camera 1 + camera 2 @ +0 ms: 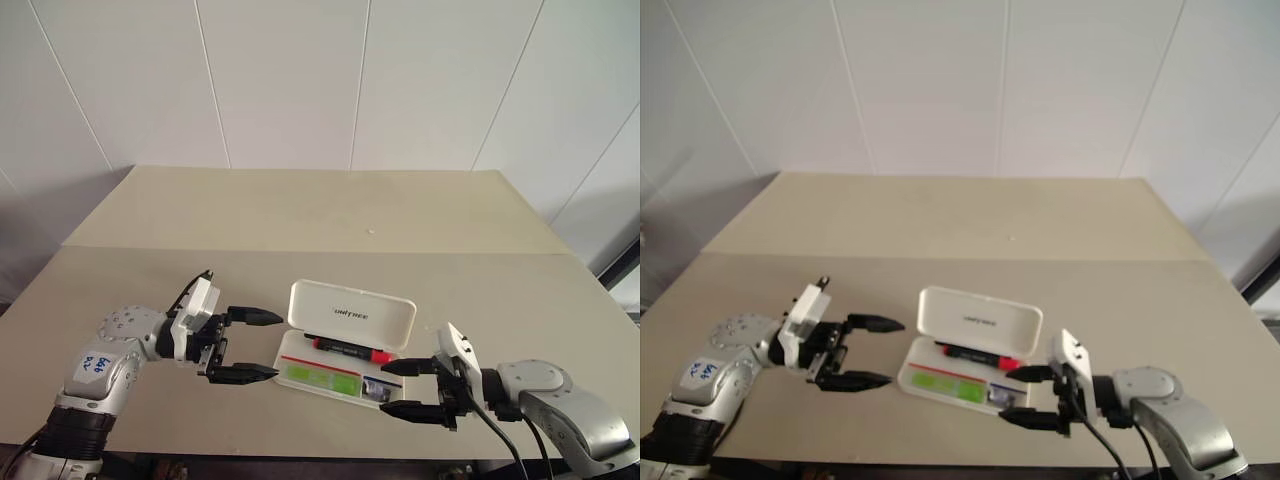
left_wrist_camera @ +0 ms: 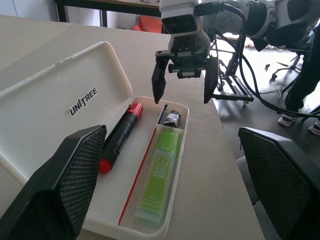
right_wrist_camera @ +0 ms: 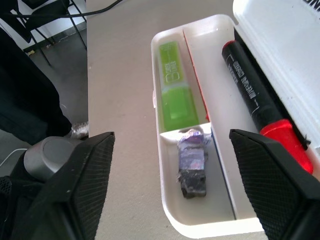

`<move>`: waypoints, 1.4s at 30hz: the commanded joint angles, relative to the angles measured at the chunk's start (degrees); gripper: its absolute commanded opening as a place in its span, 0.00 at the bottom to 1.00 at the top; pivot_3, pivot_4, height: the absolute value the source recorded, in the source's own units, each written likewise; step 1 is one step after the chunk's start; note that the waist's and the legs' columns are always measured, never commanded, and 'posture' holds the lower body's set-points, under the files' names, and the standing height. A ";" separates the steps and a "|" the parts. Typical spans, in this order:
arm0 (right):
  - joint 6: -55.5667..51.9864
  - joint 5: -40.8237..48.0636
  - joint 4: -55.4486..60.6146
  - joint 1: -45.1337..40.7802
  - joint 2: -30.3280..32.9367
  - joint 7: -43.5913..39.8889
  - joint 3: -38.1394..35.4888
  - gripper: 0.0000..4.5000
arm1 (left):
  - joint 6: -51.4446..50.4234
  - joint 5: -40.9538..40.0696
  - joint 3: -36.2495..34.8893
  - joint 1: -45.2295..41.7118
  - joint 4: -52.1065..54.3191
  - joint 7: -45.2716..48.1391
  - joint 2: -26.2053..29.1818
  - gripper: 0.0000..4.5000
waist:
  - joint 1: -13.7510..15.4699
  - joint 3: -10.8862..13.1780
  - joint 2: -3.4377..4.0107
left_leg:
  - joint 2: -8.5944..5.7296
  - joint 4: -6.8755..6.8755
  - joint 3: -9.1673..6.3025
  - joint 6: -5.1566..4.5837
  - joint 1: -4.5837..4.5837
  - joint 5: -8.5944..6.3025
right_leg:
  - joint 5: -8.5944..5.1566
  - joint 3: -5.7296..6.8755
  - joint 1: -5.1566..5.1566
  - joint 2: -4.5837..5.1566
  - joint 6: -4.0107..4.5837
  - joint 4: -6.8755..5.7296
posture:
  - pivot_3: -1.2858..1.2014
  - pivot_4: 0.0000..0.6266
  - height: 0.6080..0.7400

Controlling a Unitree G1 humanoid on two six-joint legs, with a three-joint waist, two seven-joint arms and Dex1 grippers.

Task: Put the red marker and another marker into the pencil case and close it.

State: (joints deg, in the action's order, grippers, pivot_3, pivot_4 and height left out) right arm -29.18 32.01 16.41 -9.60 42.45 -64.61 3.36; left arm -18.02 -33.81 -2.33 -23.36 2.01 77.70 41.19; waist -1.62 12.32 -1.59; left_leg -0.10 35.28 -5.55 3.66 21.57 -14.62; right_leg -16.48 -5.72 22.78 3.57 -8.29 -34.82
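- Pencil case [image 1: 345, 318]: lid upright, so you can load the tray.
- Red marker [image 1: 350, 349]: lies in the tray by the hinge.
- Green marker [image 2: 161, 177]: front compartment, stowed.
- Left gripper [image 1: 250, 345], right gripper [image 1: 405, 388]: both wide, empty, flanking the case; you judge closing remains.

I counted one pencil case [image 1: 350, 315] on the bench [image 1: 300, 215], its lid up. Inside it lay four things: one red marker [image 2: 120, 137], one thin black object behind it, one lime-green marker [image 2: 160, 180], and one small dark stubby object [image 3: 192, 167] I could not make out further. That made two markers in all. The tray had three compartments, the long one by the hinge with two items and the others with one each. Of my own claws there were two, the left claw [image 1: 250, 345] and the right claw [image 1: 408, 388], each with two black fingers.
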 commanded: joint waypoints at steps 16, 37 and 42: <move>1.59 7.40 4.03 0.02 3.32 -1.67 -14.10 0.99 | 9.89 4.97 -1.84 -11.75 -15.91 0.19 -1.60 1.00 | 0.03 -0.01 -0.01 | -0.02 0.09 0.00 0.00 0.00 0.00 | 0.02 0.00 -0.03 0.00 -0.03 -0.04 | 0.52 0.24 1.00; 7.40 10.86 -0.98 -2.55 2.36 -5.41 -18.53 1.00 | 24.15 12.95 -1.04 -31.83 -50.73 11.80 -4.74 0.11 | 0.01 0.00 -0.02 | -0.03 0.11 -0.03 0.00 0.02 0.00 | 0.02 0.03 -0.02 -0.02 -0.08 -0.14 | 0.52 0.24 1.00; 8.25 9.92 -2.15 -2.25 2.81 -5.91 -18.68 1.00 | 27.43 16.83 -0.49 -37.66 -61.43 10.24 -5.22 0.01 | 0.00 0.00 -0.03 | -0.03 0.24 -0.03 -0.01 0.02 0.00 | 0.02 0.03 -0.02 -0.03 -0.09 -0.23 | 0.52 0.24 1.00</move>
State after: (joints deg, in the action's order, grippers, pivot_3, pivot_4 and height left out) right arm -22.28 41.57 13.75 -11.83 44.83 -69.88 -13.75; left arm 7.78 -18.24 -2.73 -58.97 -57.43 85.98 35.99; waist -1.63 12.32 -1.62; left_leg -0.15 35.54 -5.59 3.66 21.59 -14.63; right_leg -16.46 -5.68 22.76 3.54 -8.38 -35.07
